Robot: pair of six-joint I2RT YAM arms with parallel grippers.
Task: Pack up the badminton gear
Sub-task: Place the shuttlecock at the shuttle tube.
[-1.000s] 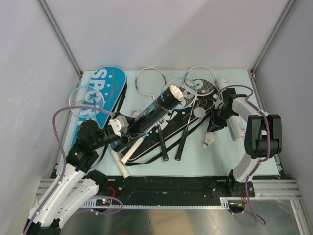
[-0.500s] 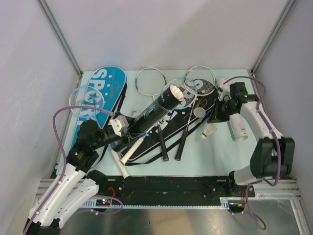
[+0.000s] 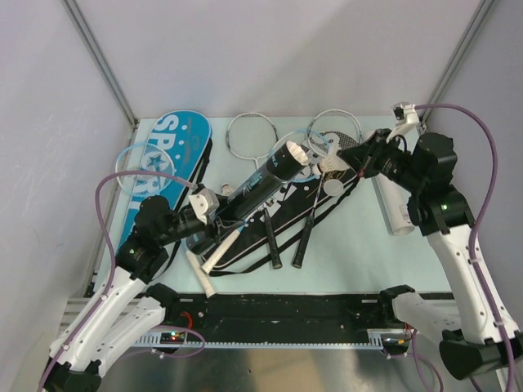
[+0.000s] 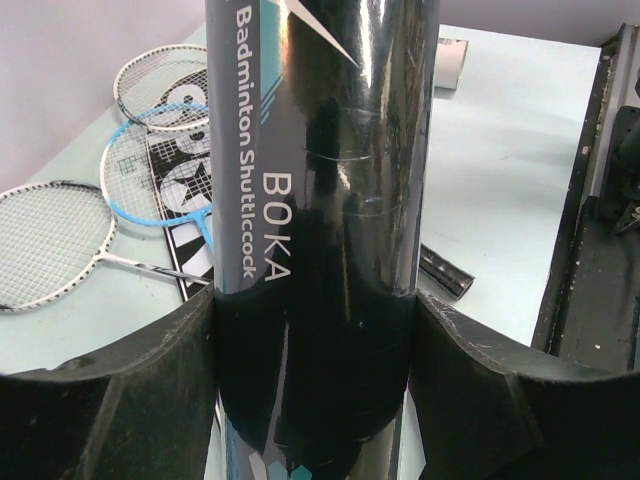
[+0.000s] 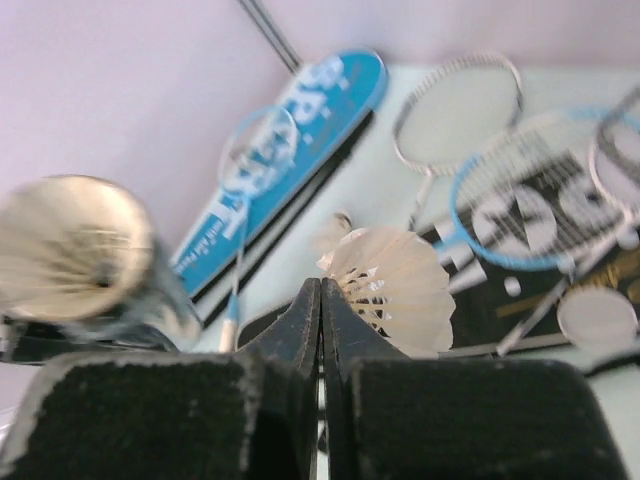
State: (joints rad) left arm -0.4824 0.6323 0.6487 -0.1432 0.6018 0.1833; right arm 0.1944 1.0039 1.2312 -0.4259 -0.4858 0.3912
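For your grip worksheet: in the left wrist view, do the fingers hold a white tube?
No, the left fingers flank a glossy black tube marked BOKA.

Pale table [image 3: 359,253], blue bag [image 3: 176,139], black bag [image 3: 288,229], white racket [image 3: 252,135], white tube [image 3: 399,216]

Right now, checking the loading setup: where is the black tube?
In the top view, left of centre: the black tube slants above the black bag, its lower end clamped in the left gripper, its open end by the right gripper's shuttlecock.
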